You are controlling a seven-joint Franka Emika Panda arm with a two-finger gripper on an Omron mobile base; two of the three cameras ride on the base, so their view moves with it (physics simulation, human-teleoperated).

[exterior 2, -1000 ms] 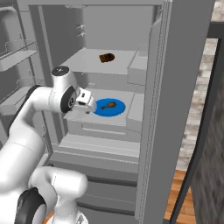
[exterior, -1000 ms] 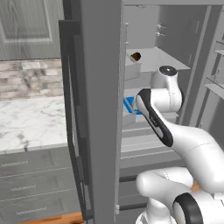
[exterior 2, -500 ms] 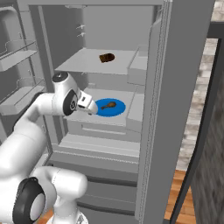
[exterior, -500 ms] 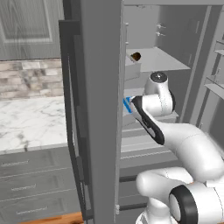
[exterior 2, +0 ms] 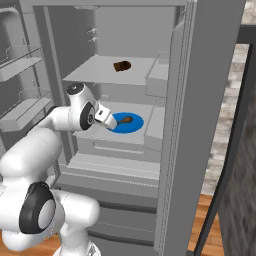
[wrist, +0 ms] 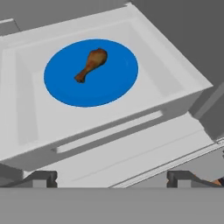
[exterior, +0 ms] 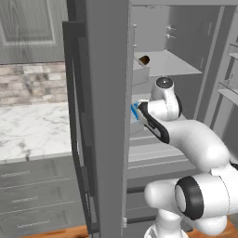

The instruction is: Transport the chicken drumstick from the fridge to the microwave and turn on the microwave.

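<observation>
Blue plate (wrist: 91,73) carries the chicken drumstick (wrist: 91,64) in an open fridge (exterior 2: 150,150) drawer. Hand (wrist: 112,177) hovers near, fingers spread wide, empty, fingertips (wrist: 41,177) in view at the bottom of the frame. No writing is legible.

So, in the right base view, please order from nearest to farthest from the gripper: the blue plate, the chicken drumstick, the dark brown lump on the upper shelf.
1. blue plate, just beyond the gripper
2. chicken drumstick, on the plate's middle
3. dark brown lump, on the shelf above
</observation>
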